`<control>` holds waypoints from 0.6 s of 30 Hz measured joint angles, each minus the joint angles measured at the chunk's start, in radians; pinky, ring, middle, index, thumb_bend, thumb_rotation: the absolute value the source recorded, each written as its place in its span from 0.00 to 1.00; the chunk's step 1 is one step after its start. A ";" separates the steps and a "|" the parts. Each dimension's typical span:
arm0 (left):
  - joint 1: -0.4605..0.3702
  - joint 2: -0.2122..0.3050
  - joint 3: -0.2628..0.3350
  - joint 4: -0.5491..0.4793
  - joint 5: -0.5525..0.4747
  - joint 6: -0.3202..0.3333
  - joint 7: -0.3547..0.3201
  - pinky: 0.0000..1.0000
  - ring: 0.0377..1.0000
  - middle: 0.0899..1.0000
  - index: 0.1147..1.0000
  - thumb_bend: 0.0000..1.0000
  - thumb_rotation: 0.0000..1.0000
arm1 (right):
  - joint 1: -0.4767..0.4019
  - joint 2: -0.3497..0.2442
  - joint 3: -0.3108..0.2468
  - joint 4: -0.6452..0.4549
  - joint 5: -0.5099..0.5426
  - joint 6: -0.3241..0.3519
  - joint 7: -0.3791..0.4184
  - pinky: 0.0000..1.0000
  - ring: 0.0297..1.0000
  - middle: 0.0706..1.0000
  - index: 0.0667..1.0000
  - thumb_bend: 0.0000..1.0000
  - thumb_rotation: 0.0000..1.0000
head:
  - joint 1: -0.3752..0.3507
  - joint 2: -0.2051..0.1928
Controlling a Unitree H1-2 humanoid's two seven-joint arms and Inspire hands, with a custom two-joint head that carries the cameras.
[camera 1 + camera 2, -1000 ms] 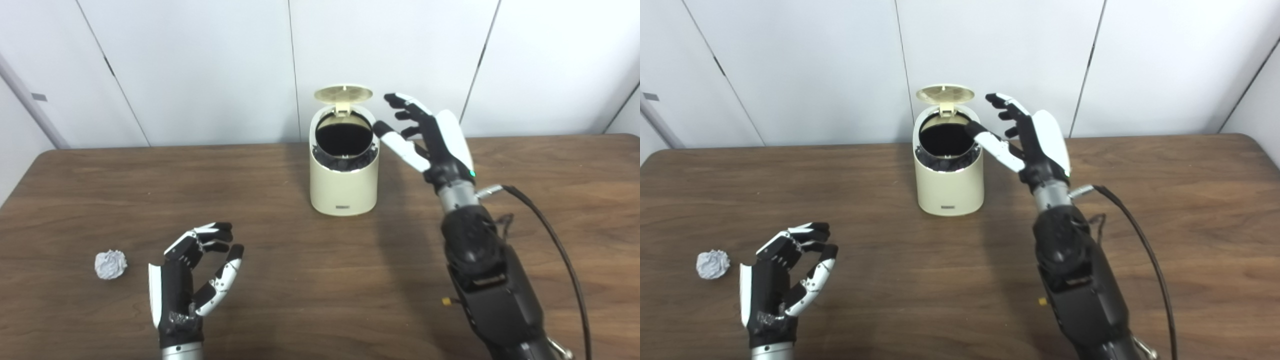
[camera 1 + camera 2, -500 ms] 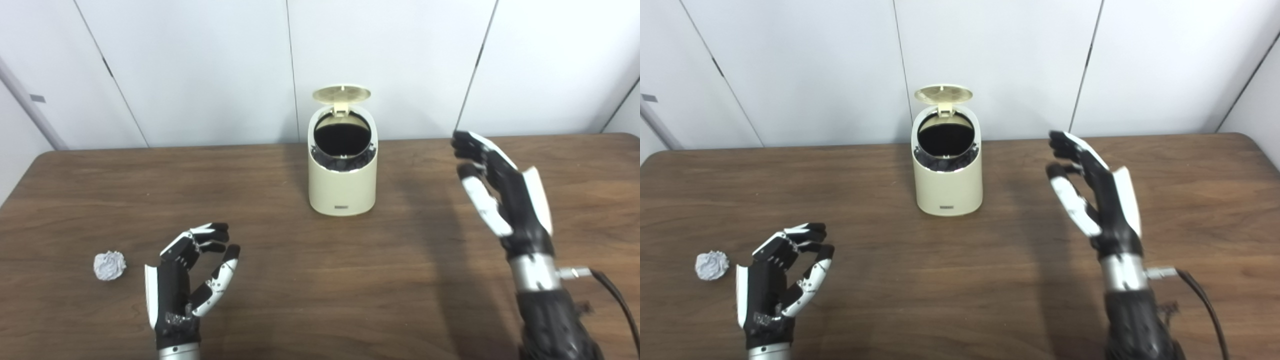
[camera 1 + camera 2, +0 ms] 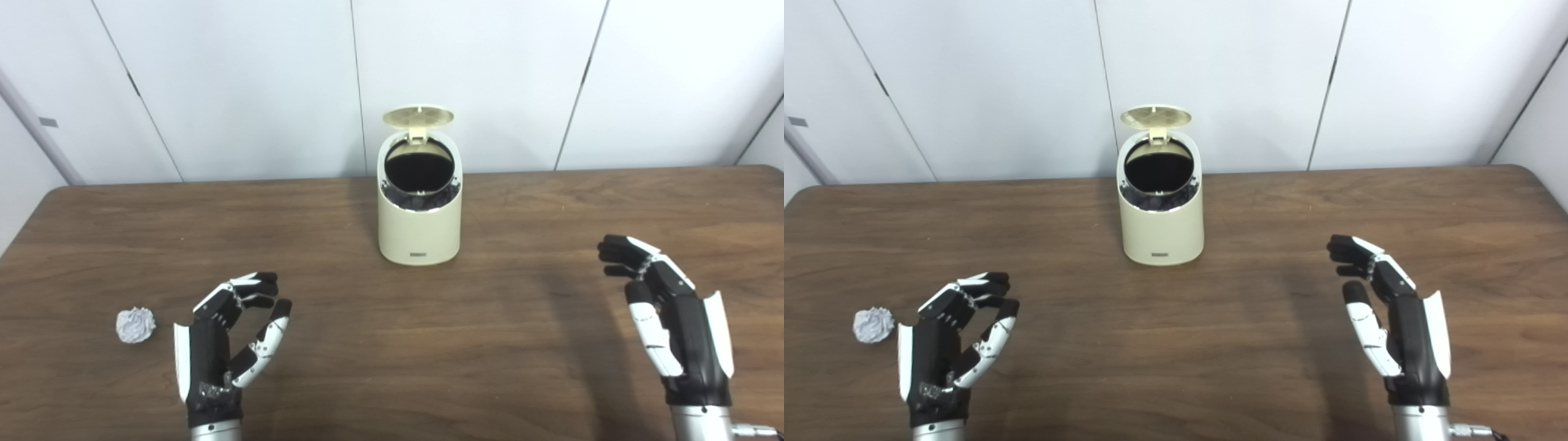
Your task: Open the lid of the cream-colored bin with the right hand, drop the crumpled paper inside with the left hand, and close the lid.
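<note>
One small dark label (image 3: 419,253), unreadable, marks the cream-colored bin (image 3: 419,229).

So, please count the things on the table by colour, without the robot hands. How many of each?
Cream: 1, the bin with its lid standing open.
Light grey: 1, the crumpled paper.
Total: 2 things on the brown table.
</note>
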 measured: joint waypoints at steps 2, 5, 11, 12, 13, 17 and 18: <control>0.000 0.000 -0.001 0.000 0.000 0.000 0.000 0.54 0.62 0.60 0.43 0.47 0.07 | 0.000 0.000 -0.004 0.012 0.000 -0.005 -0.002 0.66 0.72 0.72 0.71 0.27 0.88 | 0.011 -0.002; 0.001 0.000 -0.001 -0.001 -0.001 0.000 0.000 0.54 0.61 0.60 0.43 0.47 0.07 | 0.000 0.000 -0.011 0.041 -0.004 -0.006 -0.004 0.65 0.72 0.72 0.70 0.25 0.84 | 0.015 0.000; 0.003 0.000 0.008 -0.042 0.012 0.016 0.000 0.53 0.61 0.61 0.43 0.47 0.07 | 0.000 0.000 -0.027 0.059 -0.012 -0.006 -0.014 0.65 0.72 0.71 0.70 0.21 0.79 | 0.037 0.003; 0.003 0.000 0.010 -0.070 0.012 0.031 0.000 0.53 0.61 0.61 0.43 0.47 0.07 | -0.001 0.000 -0.028 0.060 -0.012 -0.006 -0.016 0.64 0.72 0.70 0.69 0.21 0.78 | 0.038 0.003; 0.002 0.001 0.013 -0.097 0.018 0.043 0.000 0.53 0.61 0.61 0.43 0.47 0.08 | -0.001 0.000 -0.029 0.060 -0.013 -0.006 -0.018 0.64 0.72 0.70 0.69 0.21 0.78 | 0.041 0.002; -0.001 0.018 0.055 -0.176 0.104 0.077 -0.005 0.51 0.60 0.60 0.43 0.48 0.08 | -0.006 0.000 -0.029 0.067 -0.011 -0.006 -0.020 0.64 0.72 0.70 0.69 0.19 0.78 | 0.055 0.000; -0.001 0.034 0.080 -0.196 0.158 0.086 -0.008 0.49 0.59 0.59 0.43 0.48 0.08 | -0.006 0.000 -0.030 0.067 -0.009 -0.006 -0.020 0.64 0.72 0.70 0.69 0.19 0.78 | 0.060 0.000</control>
